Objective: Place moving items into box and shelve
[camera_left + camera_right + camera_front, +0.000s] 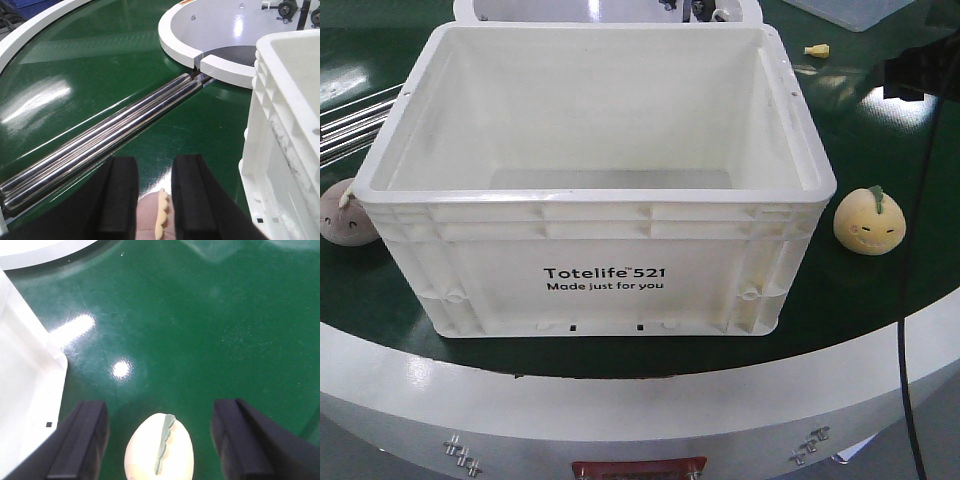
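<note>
Far left, the greyish-pink plush (342, 212) sits on the green table (880, 130) just beside the white box (600, 300) and shows between the narrowly parted fingers of the left gripper (155, 167). Right of the box lies the yellow plush (868, 222) — between the fingers of the right gripper (161, 407), spread wide and touching nothing.

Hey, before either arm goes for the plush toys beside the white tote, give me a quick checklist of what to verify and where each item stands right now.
1. Box open, nothing visible inside: ok.
2. Yellow plush centred between the fingers of the right gripper: ok.
3. Right jaws wide enough for it: ok, they stand well apart.
4. Greyish-pink plush in line with the left gripper: ok, it shows between the fingers.
5. Left jaws wide enough: cannot tell, the gap looks narrow.
6. Steel rods clear of the left approach: cannot tell, they run close by on the green surface.
</note>
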Available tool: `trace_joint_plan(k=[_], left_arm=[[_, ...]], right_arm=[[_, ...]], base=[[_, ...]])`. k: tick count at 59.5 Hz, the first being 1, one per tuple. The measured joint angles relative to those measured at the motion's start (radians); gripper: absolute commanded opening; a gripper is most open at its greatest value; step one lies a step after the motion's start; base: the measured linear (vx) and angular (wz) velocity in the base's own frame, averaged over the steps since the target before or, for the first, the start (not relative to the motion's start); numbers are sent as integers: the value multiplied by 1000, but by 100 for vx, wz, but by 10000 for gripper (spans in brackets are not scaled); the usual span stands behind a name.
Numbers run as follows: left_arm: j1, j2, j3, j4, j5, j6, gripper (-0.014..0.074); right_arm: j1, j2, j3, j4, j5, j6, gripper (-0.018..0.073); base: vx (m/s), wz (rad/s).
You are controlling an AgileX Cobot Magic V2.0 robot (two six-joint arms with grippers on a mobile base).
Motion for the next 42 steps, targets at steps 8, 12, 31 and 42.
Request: trace_joint_plan(k=[8,12,31,42], left_arm=[[0,0,0,0,0,0,317],[0,0,0,0,0,0,317],[0,0,0,0,0,0,317],[0,0,0,0,0,0,317]], right_arm=[[0,0,0,0,-3,0,487],[0,0,0,0,-5,0,487],[0,0,0,0,-33,0,487],[0,0,0,0,-54,0,487]], base=[[0,0],[0,0],[0,0],[0,0]])
